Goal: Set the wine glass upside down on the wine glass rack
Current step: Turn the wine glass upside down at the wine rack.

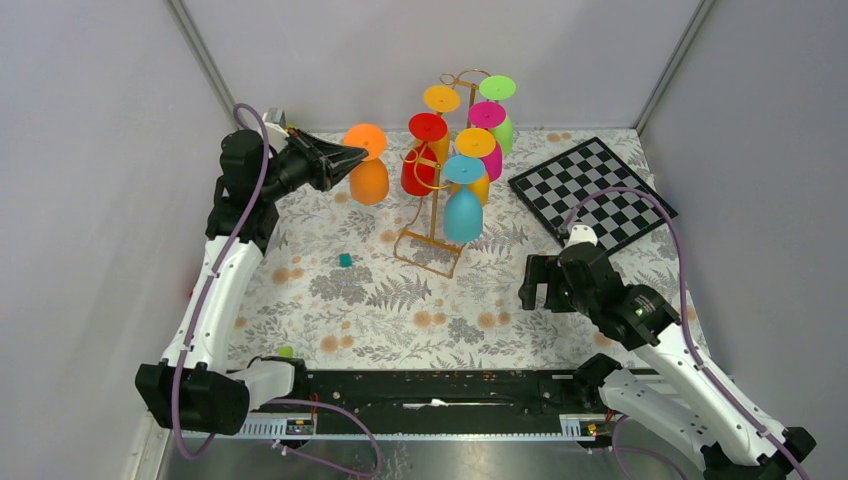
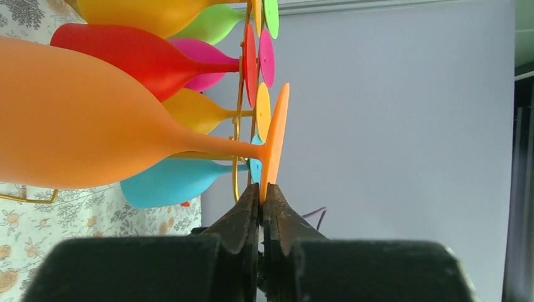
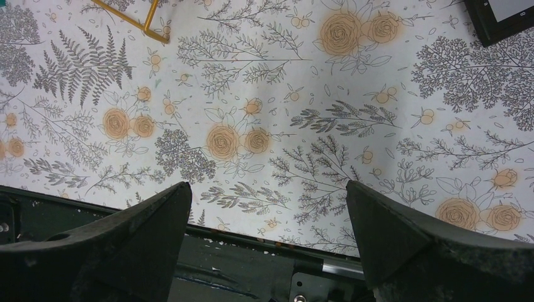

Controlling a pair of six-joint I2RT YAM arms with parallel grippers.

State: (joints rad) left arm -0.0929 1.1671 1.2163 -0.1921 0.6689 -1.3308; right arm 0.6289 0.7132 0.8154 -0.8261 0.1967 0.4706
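Holding the orange wine glass [image 1: 369, 180] by the edge of its flat round foot, the left gripper [image 1: 352, 156] is squeezed tight on it. The left wrist view shows this well. The two dark jaws pinch the thin rim of the foot, and the cup part sticks out away from them. The glass is already turned over, with its foot up and its cup pointing down. That part of the job looks done.

The glass is not on the wine glass rack [image 1: 437, 215] yet. From above, it hangs in the air just to the left of the gold rack. It is next to a red glass [image 1: 418, 170] that is hanging there. Six other glasses hang on the rack: one red, two yellow, one pink, one green and one blue.

I think the job is more than half done. What is left is to slide the stem into a free spot on the top rail, so the foot rests on the wire, and then let go. I cannot tell from these pictures which spot is free.

The right gripper [image 1: 540, 285] is wide open and holds nothing. It hovers over the flowered table cloth [image 1: 380, 320], well apart from the rack. A checkered board [image 1: 595, 190] lies at the far right.
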